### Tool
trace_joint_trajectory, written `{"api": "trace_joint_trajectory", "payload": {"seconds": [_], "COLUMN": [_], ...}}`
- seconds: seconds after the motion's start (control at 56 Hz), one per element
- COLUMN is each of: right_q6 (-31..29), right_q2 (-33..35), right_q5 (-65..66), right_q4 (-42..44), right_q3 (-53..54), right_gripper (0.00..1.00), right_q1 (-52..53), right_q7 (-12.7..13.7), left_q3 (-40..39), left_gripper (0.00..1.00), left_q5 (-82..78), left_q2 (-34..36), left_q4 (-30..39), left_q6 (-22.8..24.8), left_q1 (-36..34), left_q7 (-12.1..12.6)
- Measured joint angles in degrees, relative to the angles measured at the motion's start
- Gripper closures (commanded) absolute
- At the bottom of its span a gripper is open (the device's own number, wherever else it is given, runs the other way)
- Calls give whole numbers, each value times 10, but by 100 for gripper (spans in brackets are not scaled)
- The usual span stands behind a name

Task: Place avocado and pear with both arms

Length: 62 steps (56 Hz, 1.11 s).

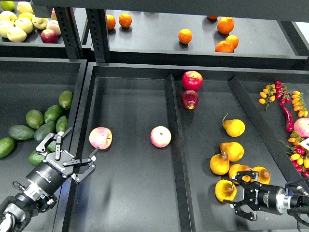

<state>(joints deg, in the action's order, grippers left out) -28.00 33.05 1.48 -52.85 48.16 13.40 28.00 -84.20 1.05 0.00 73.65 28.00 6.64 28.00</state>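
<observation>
Here my left gripper is spread wide above the avocado, near the bin wall, which it may strike. My right gripper is spread beside the pear; crowded neighbours could roll.

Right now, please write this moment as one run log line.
left gripper: open, empty, beside avocados | right gripper: open around pear | avocado: in pile, not gripped

black tray | 2 pink apples | pears rt | avocados lt
</observation>
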Motion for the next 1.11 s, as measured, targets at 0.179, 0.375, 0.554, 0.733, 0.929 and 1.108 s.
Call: {"api": "trace_joint_trajectory", "payload": {"seconds": [0.179, 0.375, 0.554, 0.733, 0.929, 1.108], "right_q6": [0, 2, 54, 74, 71, 66], "right_q2": [-7, -68, -161, -258, -327, -330], "right_q5": [-52, -108, -111, -111, -111, -111], "right_q4": [-35, -64, -55, -21, 14, 18], "right_q3": [54, 119, 195, 256, 304, 307], "right_gripper": [15, 1, 1, 1, 1, 1], "right_q1": [13, 37, 38, 34, 31, 21], "right_q7": [0, 0, 0, 0, 0, 0], "left_q3": [0, 0, 0, -1, 0, 2], "left_gripper": [1, 1, 1, 1, 1, 1], "left_q5": [0, 0, 0, 0, 6, 15], "left_q2": [0, 0, 0, 0, 0, 0], "left_q4": [0, 0, 1, -2, -4, -9], "left_q6": [0, 0, 0, 0, 0, 0], "left_q1": [0, 0, 1, 1, 1, 1], "left_q7": [0, 0, 0, 0, 0, 0]}}
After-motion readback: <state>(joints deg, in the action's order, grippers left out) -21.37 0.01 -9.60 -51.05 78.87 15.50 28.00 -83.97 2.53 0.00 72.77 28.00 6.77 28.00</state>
